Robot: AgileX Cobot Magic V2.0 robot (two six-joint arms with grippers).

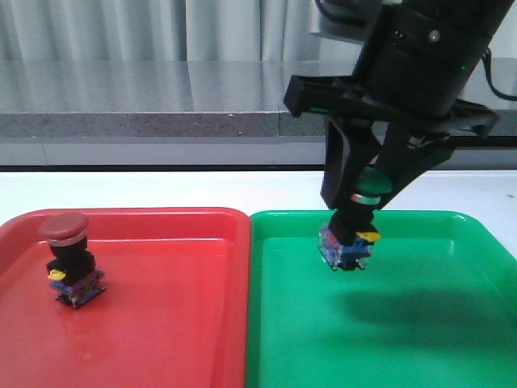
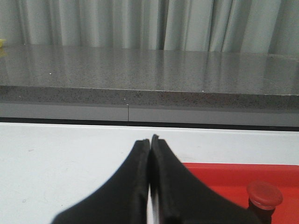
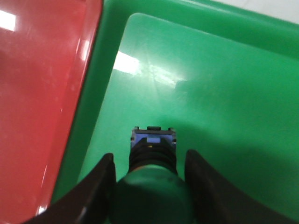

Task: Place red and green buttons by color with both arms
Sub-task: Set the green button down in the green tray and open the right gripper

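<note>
A: Left side?
B: Red button (image 1: 71, 259) stands in the red tray (image 1: 161, 323); left hand (image 2: 150, 142) pressed together, holding nothing.
A: Right?
B: Right hand (image 1: 367, 190) clamps the green button (image 1: 355, 222) (tilted) above the green tray (image 1: 420, 339).

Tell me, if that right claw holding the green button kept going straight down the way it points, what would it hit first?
Most likely the green tray. The right gripper points down with the green button between its fingers; the button's base would touch the tray floor first. How big the gap is, I cannot tell.
</note>
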